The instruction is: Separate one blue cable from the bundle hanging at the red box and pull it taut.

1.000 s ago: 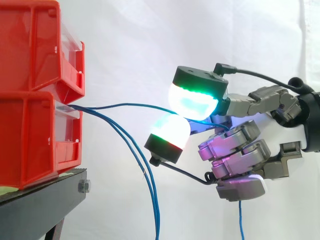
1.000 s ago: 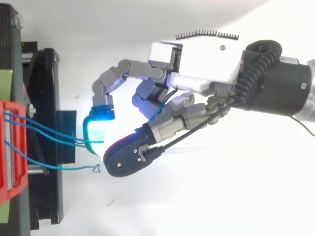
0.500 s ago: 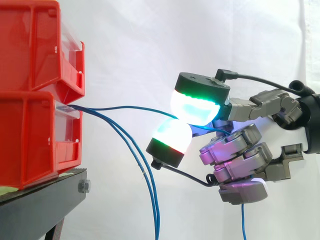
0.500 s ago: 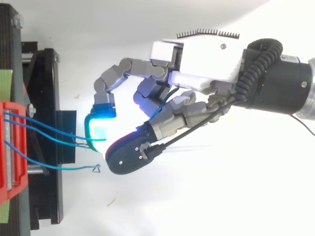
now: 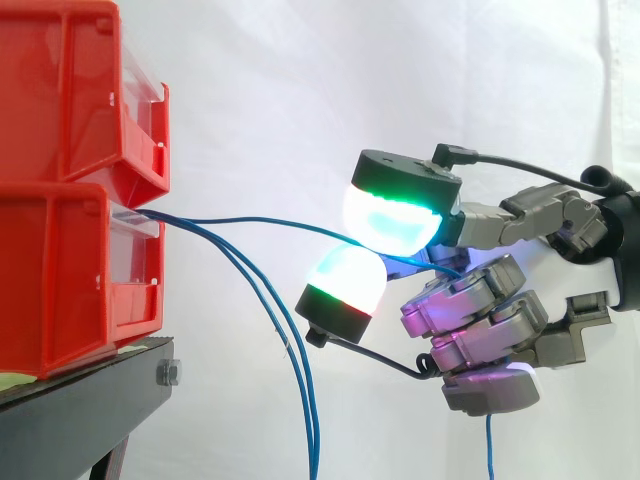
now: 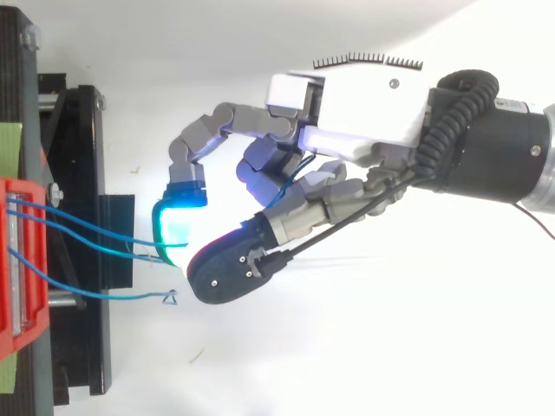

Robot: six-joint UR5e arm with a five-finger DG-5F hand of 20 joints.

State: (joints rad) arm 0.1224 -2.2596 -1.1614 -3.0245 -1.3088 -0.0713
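**Cable in a pinch, some slack remaining**

One blue cable (image 5: 250, 218) is running from the front of the lower red box (image 5: 60, 280) across to the hand (image 5: 475, 315). It is standing apart from the bundle (image 5: 311, 430), which is hanging down beside the stand (image 5: 90, 400). The hand is holding this cable: two glowing pads (image 5: 390, 220) are pressing together with the cable passing between them, while the other fingers are lying curled under the palm. Behind the pads the cable is going through the hand, and its free part is dropping below. The span from box to pads is curving gently, so I am judging the pull as nearly but not fully done.

The cable is looking thin, light and soft. It is bending under its own weight and is probably giving no real resistance until it becomes straight. Its smooth jacket is likely slipping easily between rounded pads, so a firm pinch is needed. The present place, on the free span well away from the box, is seeming good to me. Pulling too hard is risking to drag the end out of the box.
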